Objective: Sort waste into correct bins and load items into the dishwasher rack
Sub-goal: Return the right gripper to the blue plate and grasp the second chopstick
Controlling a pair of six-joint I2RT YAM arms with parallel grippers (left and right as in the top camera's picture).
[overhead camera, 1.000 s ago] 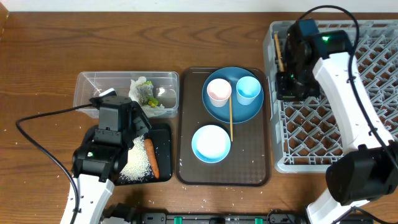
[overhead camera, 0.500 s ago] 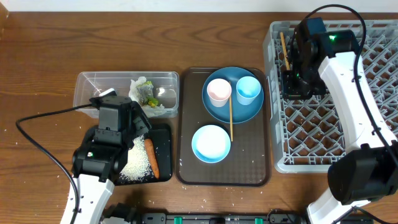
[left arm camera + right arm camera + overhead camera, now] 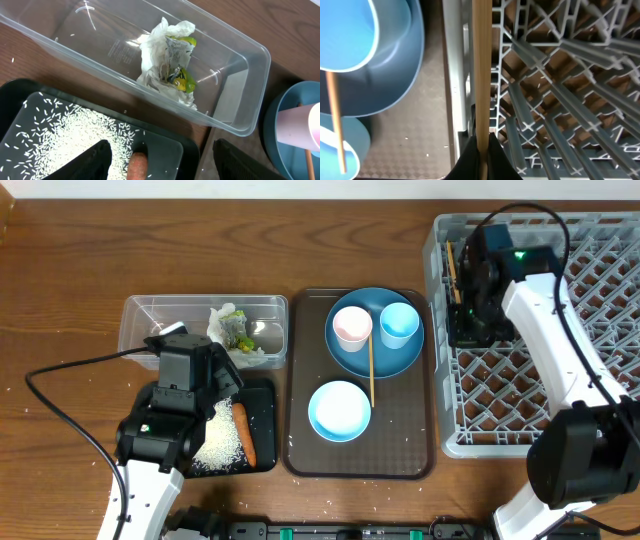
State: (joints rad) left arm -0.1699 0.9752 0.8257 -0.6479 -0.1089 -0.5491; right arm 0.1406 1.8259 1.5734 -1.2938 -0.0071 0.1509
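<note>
Back left from half a second ago, now over the left wall of the dishwasher rack (image 3: pixel 610 290). Clamped shut in the right gripper (image 3: pixel 481 150): one chopstick (image 3: pixel 481 75), long axis along that wall, free tip toward the table's far side. Over the black tray (image 3: pixel 262 392), left gripper (image 3: pixel 165 160) parted, holding nothing.

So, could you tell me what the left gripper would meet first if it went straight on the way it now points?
Probably the crumpled bag, which lies beyond the open jaws of the left gripper in the clear bin; depth is unclear, so the bin wall could come first.
</note>
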